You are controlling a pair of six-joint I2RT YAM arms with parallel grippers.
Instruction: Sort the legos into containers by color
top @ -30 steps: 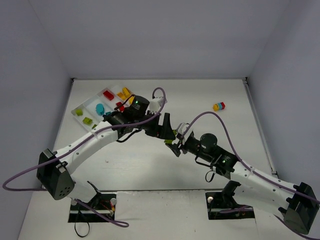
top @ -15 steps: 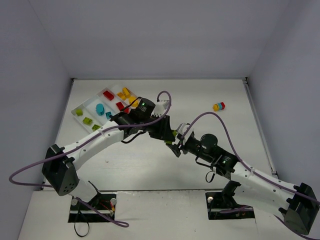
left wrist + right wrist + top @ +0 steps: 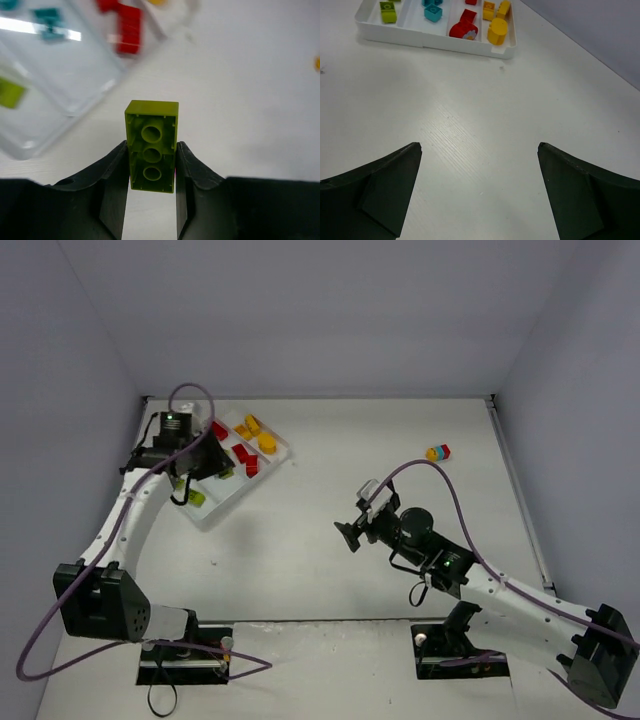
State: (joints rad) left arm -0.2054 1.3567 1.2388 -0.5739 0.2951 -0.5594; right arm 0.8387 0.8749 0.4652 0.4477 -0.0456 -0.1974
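Your left end effector [image 3: 151, 146] pinches a lime green brick [image 3: 152, 117] by its long sides, hollow underside to the camera, at the white tray [image 3: 65, 82] near 10 o'clock. I can't tell whether it hangs over a compartment. It's likely light, rigid and slick (flat sides suit the pinch). Your right end effector [image 3: 479, 146] is spread and empty at centre. A multi-coloured cluster [image 3: 438, 452] sits at 2 o'clock. The desk [image 3: 470, 100] is smooth white, boxed by grey walls [image 3: 320, 310].

A white table [image 3: 290, 565] stands enclosed by plain grey walls [image 3: 320, 310].
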